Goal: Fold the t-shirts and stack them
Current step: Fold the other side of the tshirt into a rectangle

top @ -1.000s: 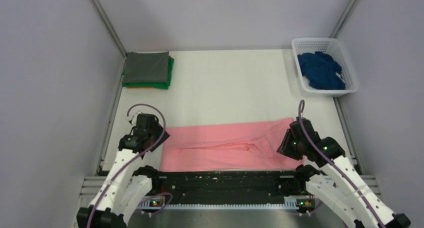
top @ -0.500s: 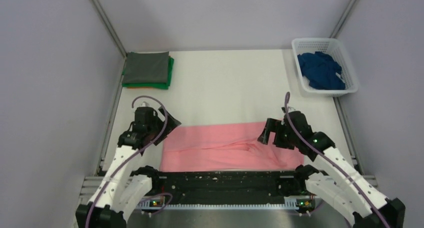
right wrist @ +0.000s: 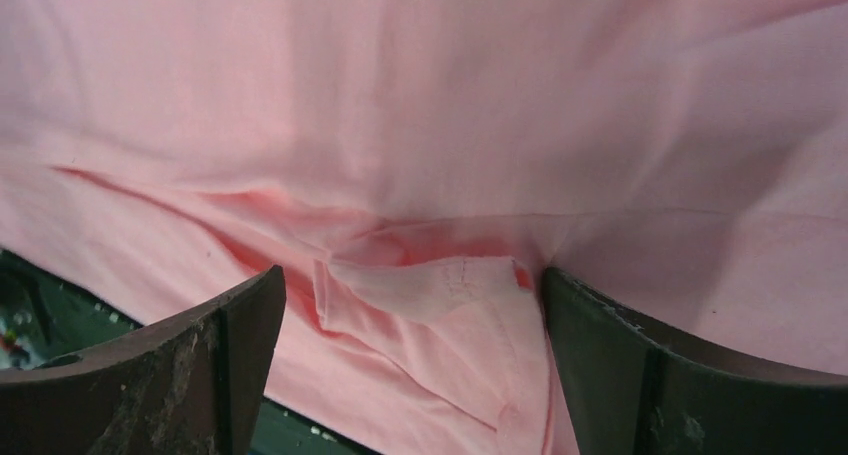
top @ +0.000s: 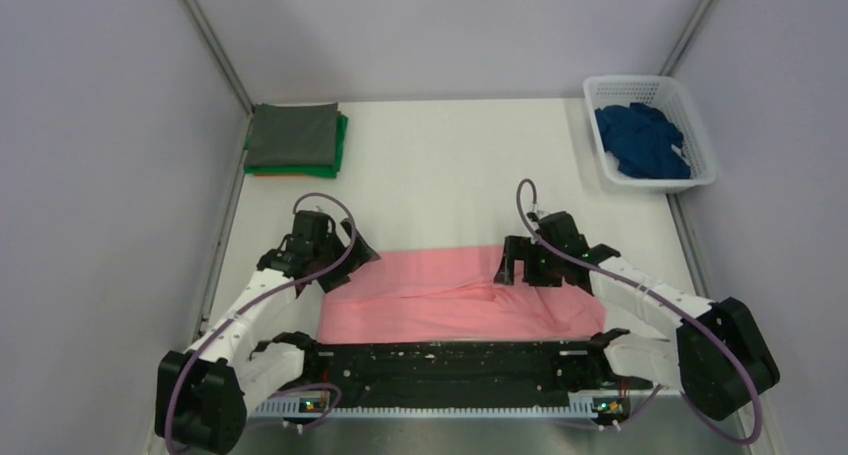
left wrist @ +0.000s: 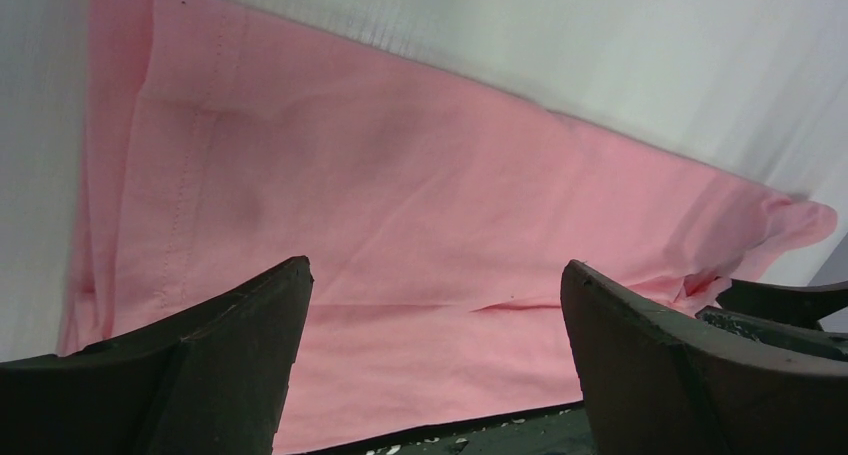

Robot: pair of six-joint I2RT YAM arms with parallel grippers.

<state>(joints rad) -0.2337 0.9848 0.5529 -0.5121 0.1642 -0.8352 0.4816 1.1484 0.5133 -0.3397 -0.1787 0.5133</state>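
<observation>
Both released, left claw and right claw hover over pink t-shirt at its far edge.

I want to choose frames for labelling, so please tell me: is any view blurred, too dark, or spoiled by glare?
Top external view: evenly lit and sharp, no glare. Left wrist view: stitching on the pink shirt is readable, the white table looks bright and a little soft. Right wrist view: cloth soft at the top, dark fingers show little detail.
</observation>
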